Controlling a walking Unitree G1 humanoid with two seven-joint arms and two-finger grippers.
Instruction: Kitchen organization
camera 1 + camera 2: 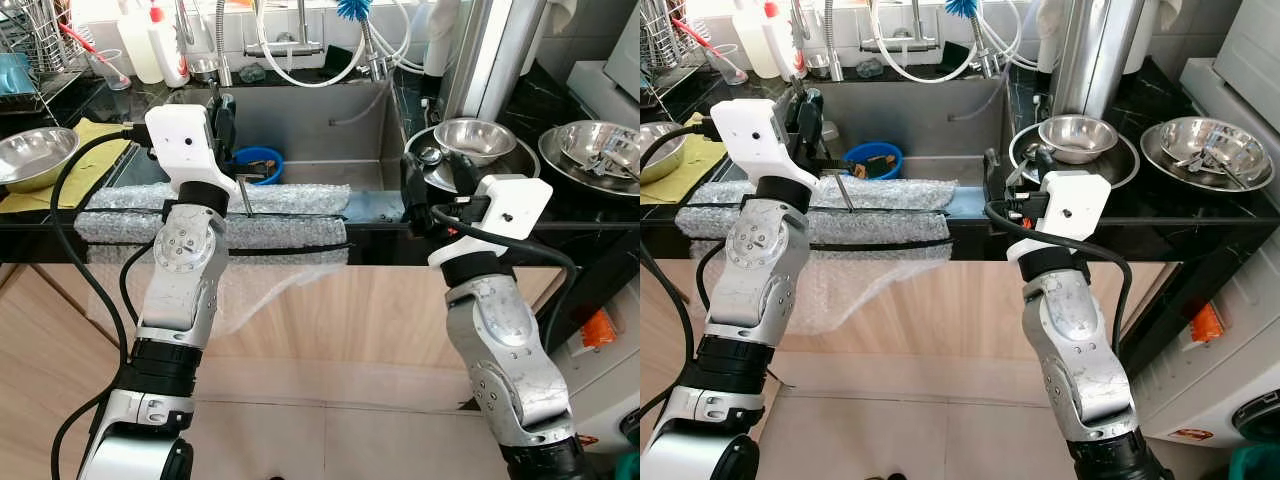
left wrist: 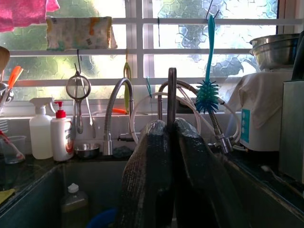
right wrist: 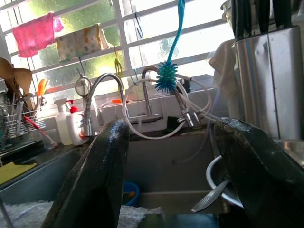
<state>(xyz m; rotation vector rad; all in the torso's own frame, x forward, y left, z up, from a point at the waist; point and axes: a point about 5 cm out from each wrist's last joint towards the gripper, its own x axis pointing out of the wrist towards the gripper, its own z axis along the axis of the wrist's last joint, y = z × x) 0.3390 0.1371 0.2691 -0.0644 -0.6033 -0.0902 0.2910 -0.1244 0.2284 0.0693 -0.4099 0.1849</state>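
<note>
Left gripper: I see my left gripper (image 2: 168, 137) raised over the near edge of the steel sink (image 1: 300, 125), upper left of the head view; its two black fingers (image 2: 147, 166) are pressed together around a thin metal utensil handle (image 2: 171, 95).
Held utensil: in the head view the thin metal utensil handle hangs below the wrist, slanting down to the bubble wrap (image 1: 290, 200); which kind of utensil it is, I cannot tell.
Right gripper: my right gripper (image 3: 173, 156) sits at the centre right of the head view, over the counter edge just beside the sink's right wall; its fingers (image 3: 102, 171) stand wide apart with nothing between them.
Bubble wrap: the clear sheet lies along the front rim of the sink and drapes down over the wooden cabinet front (image 1: 380, 310).
Sink contents: a blue round bowl (image 1: 262, 160) sits at the bottom of the basin.
Right counter: a small steel bowl (image 1: 475, 135) rests in a wider steel pan (image 1: 520, 165), a spoon lying in it; a further steel bowl (image 1: 600, 150) holds cutlery, upper right.
Left counter: a steel bowl (image 1: 35, 155) rests on a yellow cloth (image 1: 95, 135), upper left.
Back ledge: a white spray bottle (image 2: 40, 130) and a red-capped soap bottle (image 2: 61, 133) stand near the flexible tap (image 2: 114, 114); a teal bottle brush (image 2: 207, 90) hangs by the window.
</note>
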